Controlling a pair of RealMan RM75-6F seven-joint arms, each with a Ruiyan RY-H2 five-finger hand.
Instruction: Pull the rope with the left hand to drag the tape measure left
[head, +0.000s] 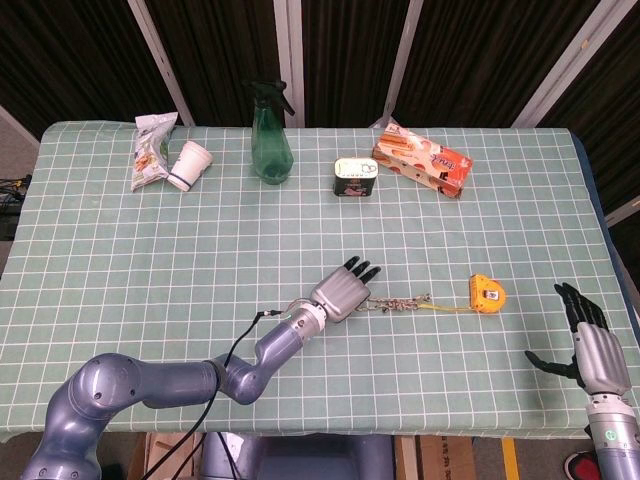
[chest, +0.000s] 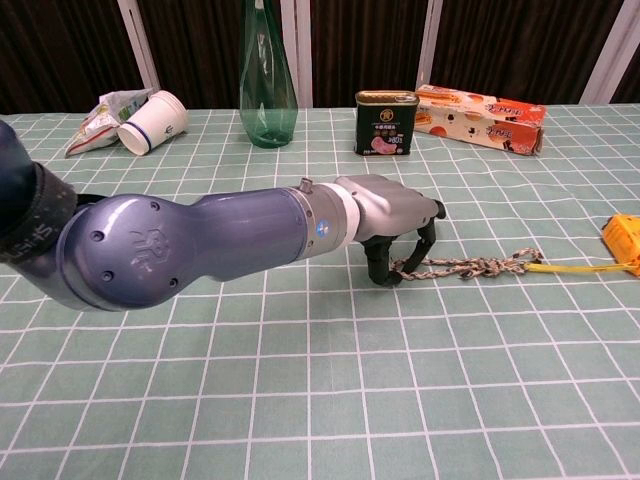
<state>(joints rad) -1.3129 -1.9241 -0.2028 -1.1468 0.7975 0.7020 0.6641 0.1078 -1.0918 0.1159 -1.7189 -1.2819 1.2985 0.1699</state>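
A braided rope (head: 398, 302) (chest: 460, 267) lies on the green checked table, tied by a yellow strap to the orange tape measure (head: 487, 294) (chest: 624, 241) at its right end. My left hand (head: 340, 293) (chest: 390, 212) arches over the rope's left end. Its fingers (chest: 427, 236) curve down on the far side and the thumb stands on the near side, the rope end lying between them with a gap still showing. My right hand (head: 585, 345) hovers over the table's right front corner with fingers spread, holding nothing.
Along the back edge stand a snack bag (head: 152, 148), a tipped paper cup (head: 189, 165), a green spray bottle (head: 271, 140), a tin can (head: 355, 177) and an orange box (head: 422, 160). My left forearm (chest: 180, 245) stretches across the table's front left.
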